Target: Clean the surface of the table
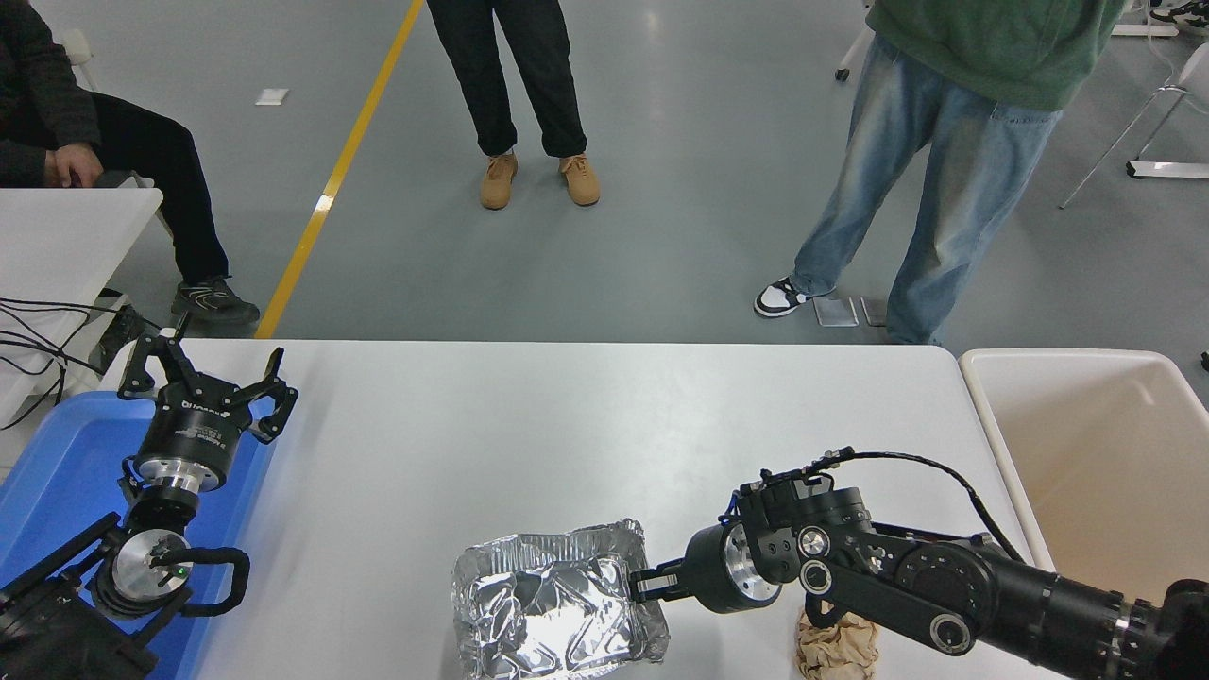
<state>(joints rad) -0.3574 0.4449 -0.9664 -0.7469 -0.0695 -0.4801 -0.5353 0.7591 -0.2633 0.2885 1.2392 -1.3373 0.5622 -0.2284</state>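
Note:
The white table surface (567,425) fills the middle of the head view. A crumpled silver foil tray (553,600) lies at its near edge. My right gripper (644,585) is shut on the tray's right rim and holds it slightly tilted. A crumpled brown paper wad (836,647) lies on the table under my right arm. My left gripper (206,378) is parked at the lower left with its fingers spread open, over the edge of the blue tray.
A blue plastic tray (57,472) sits at the left edge. A beige bin (1115,453) stands off the table's right end. A smaller white table (66,236) is at far left. Three people are beyond the far edge.

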